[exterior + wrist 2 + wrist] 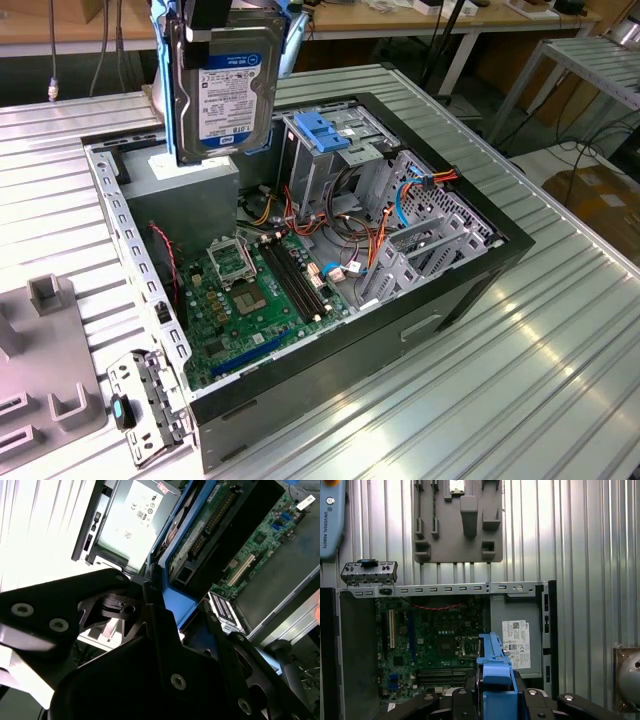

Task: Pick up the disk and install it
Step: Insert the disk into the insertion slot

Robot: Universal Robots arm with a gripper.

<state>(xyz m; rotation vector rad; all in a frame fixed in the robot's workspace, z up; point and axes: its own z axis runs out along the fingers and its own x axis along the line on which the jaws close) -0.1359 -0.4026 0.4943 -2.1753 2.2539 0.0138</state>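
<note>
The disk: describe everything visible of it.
The disk is a flat silver-grey metal slab with a white and dark-blue label and blue plastic side rails. It hangs upright, label toward the exterior view, clamped at its top by the tool, over the open computer case near the grey power box.

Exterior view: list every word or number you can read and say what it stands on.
Label on the disk, white and dark blue: "WD Blue" and "1.0TB"; the rest too blurred to read.
Motherboard: markings too small to read.
Nothing else in this view carries readable text.
</note>
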